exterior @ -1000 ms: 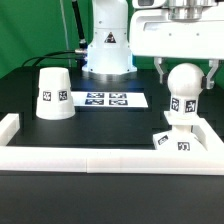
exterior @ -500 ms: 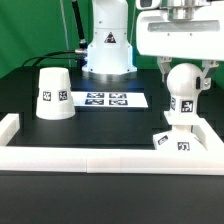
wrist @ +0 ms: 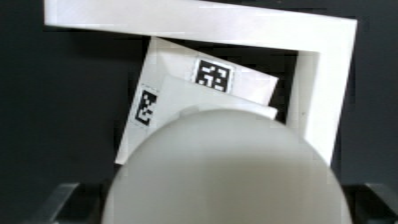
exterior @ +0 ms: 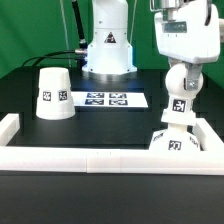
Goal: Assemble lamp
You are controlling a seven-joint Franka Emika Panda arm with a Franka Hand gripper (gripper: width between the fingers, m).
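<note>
The ball-shaped bulb (exterior: 181, 85) stands upright with its neck on the small square base (exterior: 176, 143), in the rails' corner at the exterior view's right. My gripper (exterior: 184, 72) comes from above and is shut on the bulb's ball, one finger on each side. In the wrist view the bulb (wrist: 222, 170) fills the foreground, with the base (wrist: 214, 85) skewed beneath it and a dark finger (wrist: 64, 200) at the edge. The tapered shade (exterior: 53, 92) stands alone, wide end down, at the exterior view's left.
The marker board (exterior: 107, 99) lies flat in the middle of the table. White border rails (exterior: 90, 157) run along the front and both sides; their corner (wrist: 311, 60) lies just beyond the base. The arm's white pedestal (exterior: 107, 50) stands behind.
My gripper has turned about its vertical axis. The bulb and the base have turned with it, so different tag faces show. The shade has not moved.
</note>
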